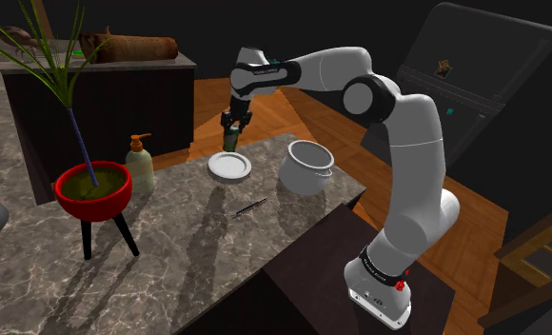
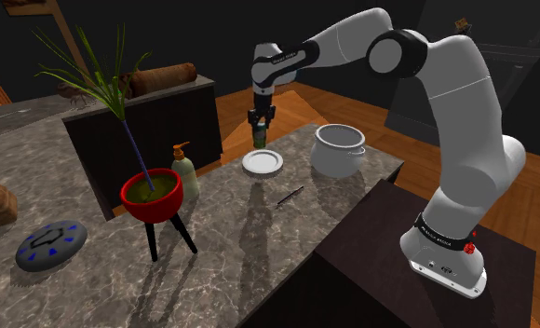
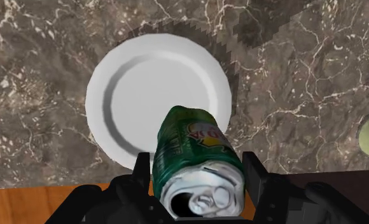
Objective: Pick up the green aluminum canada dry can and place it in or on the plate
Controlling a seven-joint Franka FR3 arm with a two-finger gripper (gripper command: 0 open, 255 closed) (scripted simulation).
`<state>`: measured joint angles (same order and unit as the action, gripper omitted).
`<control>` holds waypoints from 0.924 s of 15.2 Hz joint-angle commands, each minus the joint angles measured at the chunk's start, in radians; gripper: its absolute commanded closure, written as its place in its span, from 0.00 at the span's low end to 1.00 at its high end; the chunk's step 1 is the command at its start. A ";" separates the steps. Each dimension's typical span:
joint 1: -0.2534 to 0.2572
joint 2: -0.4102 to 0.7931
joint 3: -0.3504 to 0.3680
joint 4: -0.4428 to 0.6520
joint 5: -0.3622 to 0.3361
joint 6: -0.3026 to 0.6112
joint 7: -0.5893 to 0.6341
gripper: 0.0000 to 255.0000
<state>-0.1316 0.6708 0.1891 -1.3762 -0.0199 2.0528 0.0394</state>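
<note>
Nearest: all-black two-finger gripper (image 3: 196, 173), pinching the green aluminium drinks can (image 3: 191, 149) across its side wall, close to the silver lid end. Held aloft and slightly tilted, base toward the round white plate (image 3: 135, 83) below. Judged light, smooth and thin-walled, easily crushed; best clasped gently across the body. Beyond, dark veined stone counter (image 3: 291, 76). In the shoulder view, grey lidless pot (image 1: 305, 167) at three o'clock of the plate, pale green pump bottle (image 1: 139, 164) at nine.

One green can (image 3: 196, 159), one plate (image 3: 113, 83), one pot (image 1: 303, 179), one soap bottle (image 1: 139, 169), one potted plant (image 1: 93, 195)
</note>
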 commanded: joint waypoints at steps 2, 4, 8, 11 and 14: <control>-0.014 0.033 -0.005 0.037 -0.001 -0.006 -0.023 1.00; -0.013 0.043 -0.007 0.028 -0.002 0.014 -0.023 1.00; -0.012 0.068 -0.009 0.013 -0.005 0.053 -0.025 1.00; -0.011 0.087 -0.011 0.004 -0.007 0.081 -0.026 1.00; -0.010 0.108 -0.013 -0.001 -0.009 0.108 -0.027 1.00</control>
<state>-0.1421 0.7729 0.1770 -1.3745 -0.0280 2.1501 0.0126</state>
